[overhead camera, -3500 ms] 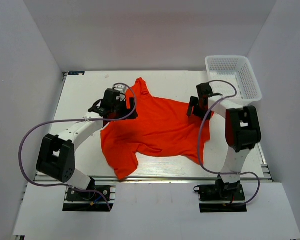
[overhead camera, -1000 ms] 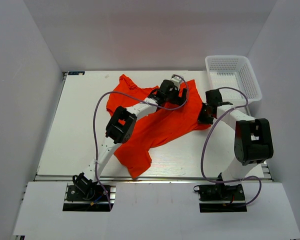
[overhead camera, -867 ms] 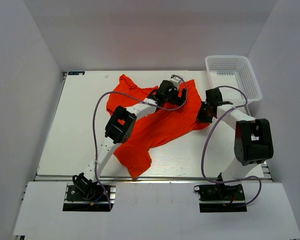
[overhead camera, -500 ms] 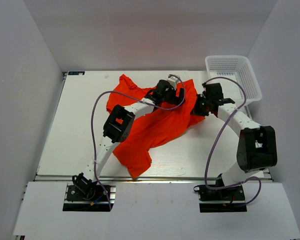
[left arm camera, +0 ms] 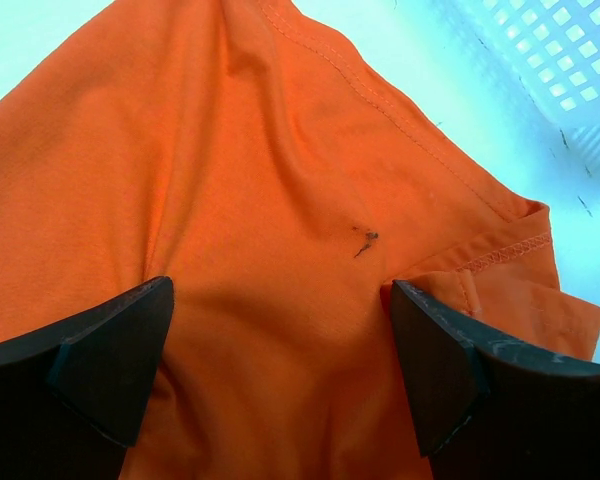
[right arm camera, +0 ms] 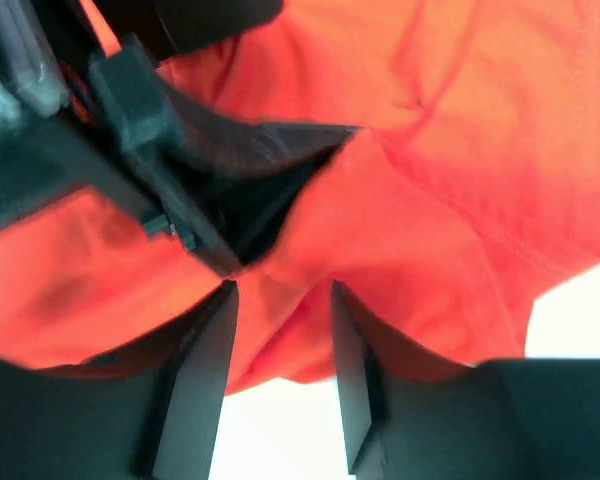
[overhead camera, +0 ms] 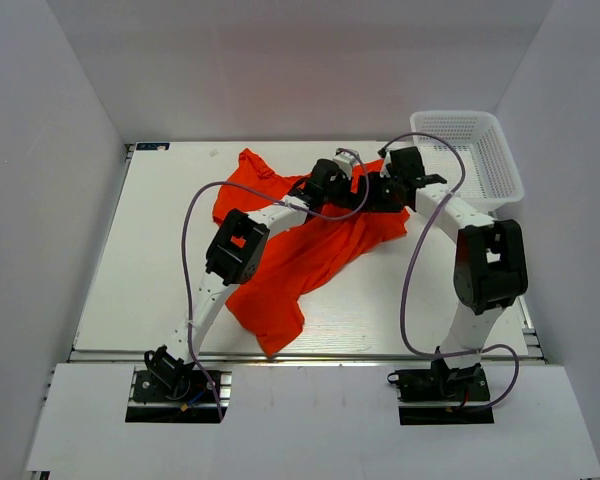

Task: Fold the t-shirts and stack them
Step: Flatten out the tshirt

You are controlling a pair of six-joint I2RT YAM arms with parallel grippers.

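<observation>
**Both tools are meeting over the upper right part of the t-shirt**

You are looking at the orange-red t-shirt (overhead camera: pixel 300 255), which is lying crumpled on the white counter (overhead camera: pixel 150 250). In the top view it is running from the upper middle of the frame down to the lower middle, where one end is coming close to the near edge of the counter. It is lying unfolded, in loose wrinkles. The left arm is stretching across it and hiding part of it.

Your left tool (left arm camera: pixel 275 350) is standing wide open. In the left wrist view its two black fingers (left arm camera: pixel 110 345) are showing at the lower left and the lower right of the frame, well apart. Smooth cloth with a stitched hem is spreading between and beyond them. I cannot tell whether the fingertips are touching the cloth.

Your right tool (right arm camera: pixel 278 365) is standing narrow. In the right wrist view its fingertips (right arm camera: pixel 205 380) are sitting in the lower middle of the frame and are standing apart above a raised ridge of the cloth. The dark body of the left tool is filling the upper left of that frame, just beside the ridge.

The white mesh basket (overhead camera: pixel 502 170) is standing in the upper right of the top view, near the t-shirt but apart from it.
</observation>
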